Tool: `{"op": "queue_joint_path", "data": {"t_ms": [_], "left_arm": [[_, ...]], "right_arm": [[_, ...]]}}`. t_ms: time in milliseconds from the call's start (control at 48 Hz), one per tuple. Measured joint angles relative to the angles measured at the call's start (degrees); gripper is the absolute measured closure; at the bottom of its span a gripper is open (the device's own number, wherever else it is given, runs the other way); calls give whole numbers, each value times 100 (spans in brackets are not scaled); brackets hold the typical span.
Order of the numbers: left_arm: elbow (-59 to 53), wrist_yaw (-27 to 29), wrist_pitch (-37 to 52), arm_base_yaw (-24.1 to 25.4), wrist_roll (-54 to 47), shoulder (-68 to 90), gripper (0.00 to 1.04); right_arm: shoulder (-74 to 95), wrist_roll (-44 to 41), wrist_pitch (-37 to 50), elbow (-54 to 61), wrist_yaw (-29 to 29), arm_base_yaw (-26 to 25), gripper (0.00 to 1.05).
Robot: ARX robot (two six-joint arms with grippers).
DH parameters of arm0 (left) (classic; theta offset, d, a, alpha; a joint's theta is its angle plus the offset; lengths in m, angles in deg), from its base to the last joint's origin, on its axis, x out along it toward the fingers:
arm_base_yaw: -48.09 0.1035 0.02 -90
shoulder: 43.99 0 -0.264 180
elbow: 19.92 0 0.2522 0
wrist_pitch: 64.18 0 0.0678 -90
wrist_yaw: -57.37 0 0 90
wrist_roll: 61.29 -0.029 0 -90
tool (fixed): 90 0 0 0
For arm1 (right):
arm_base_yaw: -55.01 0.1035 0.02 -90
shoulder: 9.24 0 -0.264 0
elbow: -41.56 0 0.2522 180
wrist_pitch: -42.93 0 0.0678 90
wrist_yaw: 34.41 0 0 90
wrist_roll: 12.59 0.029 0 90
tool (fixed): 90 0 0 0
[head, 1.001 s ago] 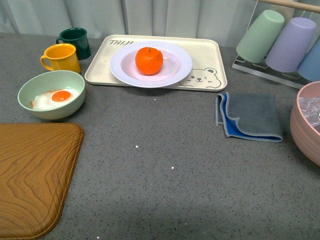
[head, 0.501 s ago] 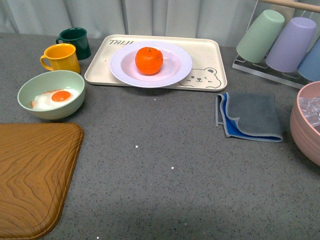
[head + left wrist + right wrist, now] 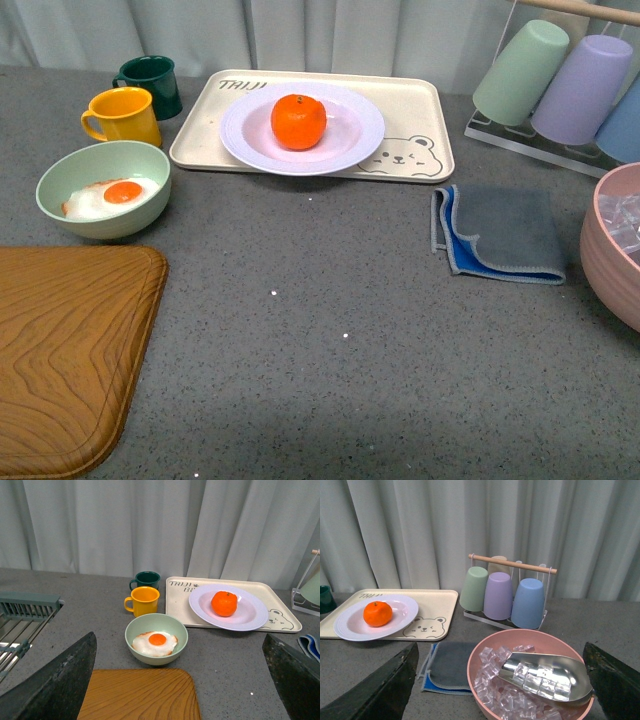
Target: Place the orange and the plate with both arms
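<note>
The orange [image 3: 298, 121] rests in the middle of the white plate [image 3: 352, 140], which sits on a beige bear tray [image 3: 425, 105] at the back of the counter. Neither arm shows in the front view. My left gripper [image 3: 179, 642] is open and empty, held back above the wooden board [image 3: 140, 695], with the orange [image 3: 224, 603] and the plate [image 3: 252, 617] far beyond it. Over the pink ice bowl [image 3: 485, 652] my right gripper [image 3: 500, 647] stands open and empty; the orange [image 3: 377, 613] on the plate [image 3: 347, 625] lies well off to one side.
A pale-green bowl [image 3: 60, 175] with a fried egg, a yellow mug [image 3: 125, 115] and a dark green mug [image 3: 152, 85] stand left of the tray. A grey-blue cloth [image 3: 500, 232] and a rack of cups [image 3: 560, 80] are at the right.
</note>
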Motion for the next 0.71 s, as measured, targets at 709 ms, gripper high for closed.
{"op": "queue_joint_path", "data": {"t_ms": [709], "left_arm": [[0, 0, 0, 0, 2, 0, 7]], "right_arm": [[0, 0, 0, 0, 0, 0, 9]]}}
